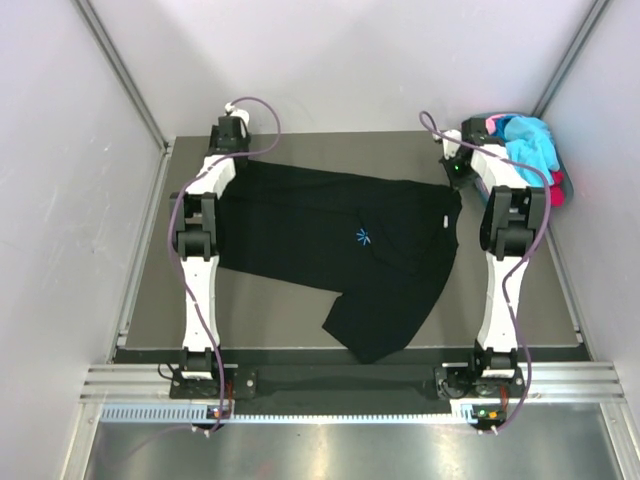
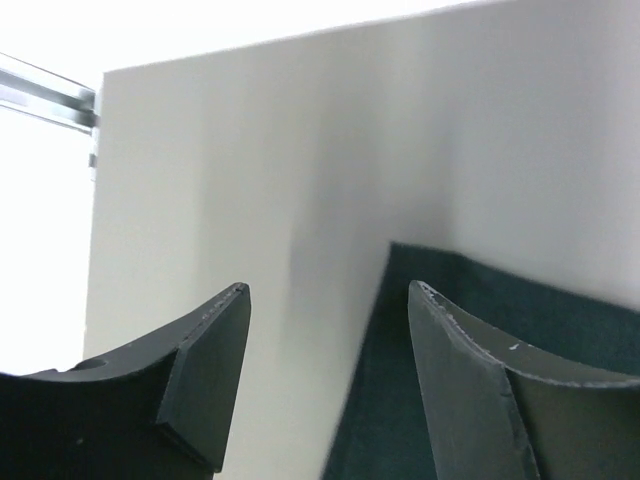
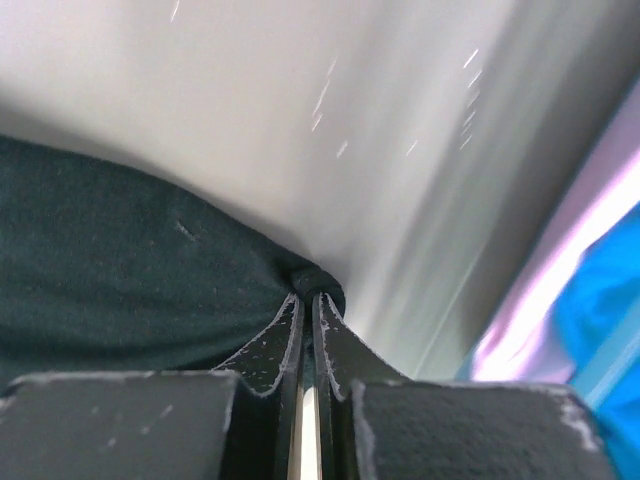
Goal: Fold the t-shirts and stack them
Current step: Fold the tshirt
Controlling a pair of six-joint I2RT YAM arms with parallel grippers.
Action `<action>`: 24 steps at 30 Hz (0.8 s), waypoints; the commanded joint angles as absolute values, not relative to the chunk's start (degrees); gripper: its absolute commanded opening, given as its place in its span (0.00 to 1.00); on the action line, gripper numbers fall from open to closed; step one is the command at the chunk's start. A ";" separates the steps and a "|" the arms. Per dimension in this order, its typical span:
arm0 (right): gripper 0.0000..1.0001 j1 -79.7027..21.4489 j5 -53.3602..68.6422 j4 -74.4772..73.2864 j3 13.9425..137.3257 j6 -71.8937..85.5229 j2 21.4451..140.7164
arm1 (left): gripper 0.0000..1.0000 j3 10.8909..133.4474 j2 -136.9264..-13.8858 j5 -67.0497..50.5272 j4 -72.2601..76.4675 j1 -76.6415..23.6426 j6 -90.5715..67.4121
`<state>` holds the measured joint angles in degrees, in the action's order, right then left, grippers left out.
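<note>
Grey tabletop under black t-shirt with light-blue starburst logo

Black t-shirt, light-blue starburst logo; turquoise, pink shirts.

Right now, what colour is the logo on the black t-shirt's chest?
Light blue: the starburst logo on the black t-shirt shows best in the top external view.

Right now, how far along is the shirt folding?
Nothing is folded or stacked yet: the black shirt lies spread on the table. In hand: the right gripper pinches its far right edge, and the left gripper hangs open near the far left corner. Left: folding it, then the colourful shirts heaped far right.
</note>
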<state>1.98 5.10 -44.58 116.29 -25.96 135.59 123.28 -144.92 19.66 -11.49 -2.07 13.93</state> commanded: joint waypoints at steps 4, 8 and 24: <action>0.00 1.06 1.23 -38.68 125.68 -27.42 141.67 | 0.70 130.25 -144.05 15.22 -16.76 -0.35 10.29; 0.00 0.44 0.62 -38.06 125.95 -27.60 142.21 | 0.64 130.78 -144.67 11.34 -20.12 -0.44 6.69; 0.01 -3.69 -1.93 -37.62 124.45 -29.53 140.45 | 0.51 133.42 -149.85 6.16 -21.53 3.25 2.46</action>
